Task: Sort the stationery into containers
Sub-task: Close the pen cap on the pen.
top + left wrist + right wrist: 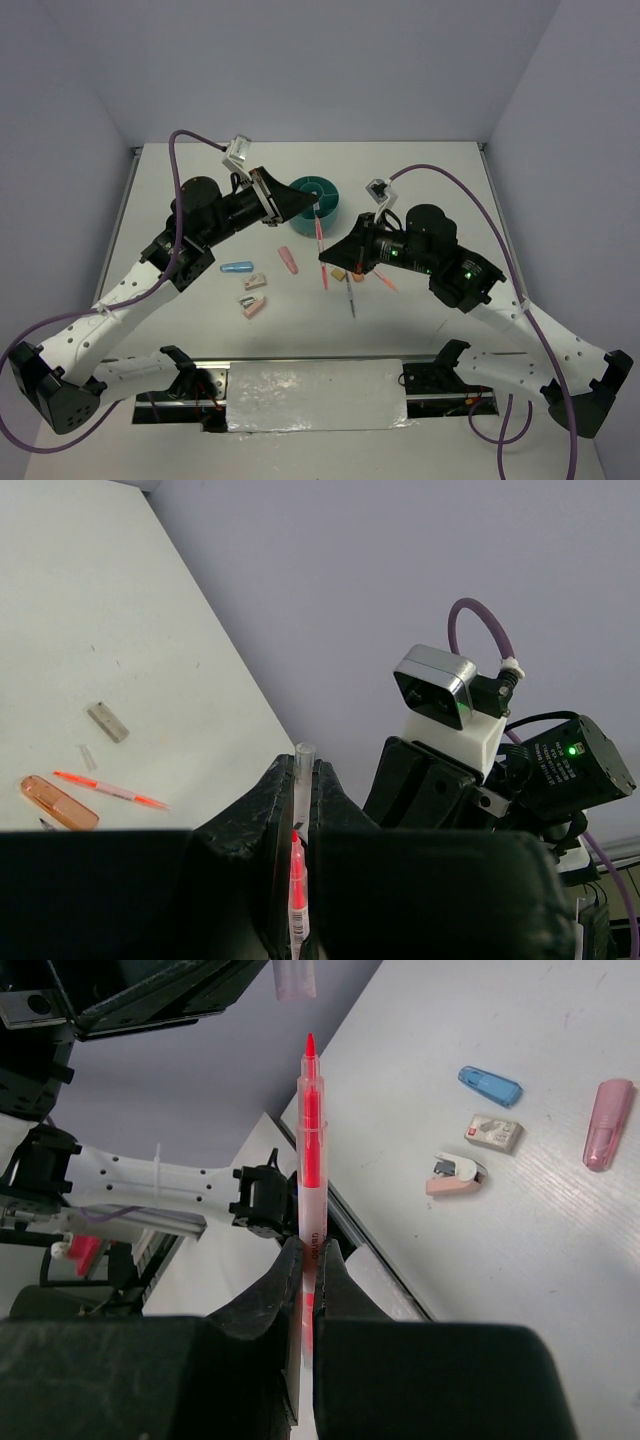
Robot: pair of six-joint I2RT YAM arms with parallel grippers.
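The left arm (pixel 130 290) climbs from its base at 7 o'clock toward 1 o'clock, its wrist turned so the left gripper (pixel 312 212) points toward 3 o'clock; its jaws are pinched on a thin pen piece (pixel 301 810); the right arm (pixel 520 310) reaches from 5 o'clock toward 10 o'clock; the right gripper (pixel 325 258) points toward 9 o'clock, closed tight on a red pen (pixel 310 1150); the grippers sit close together, the left at 12 o'clock of the right.
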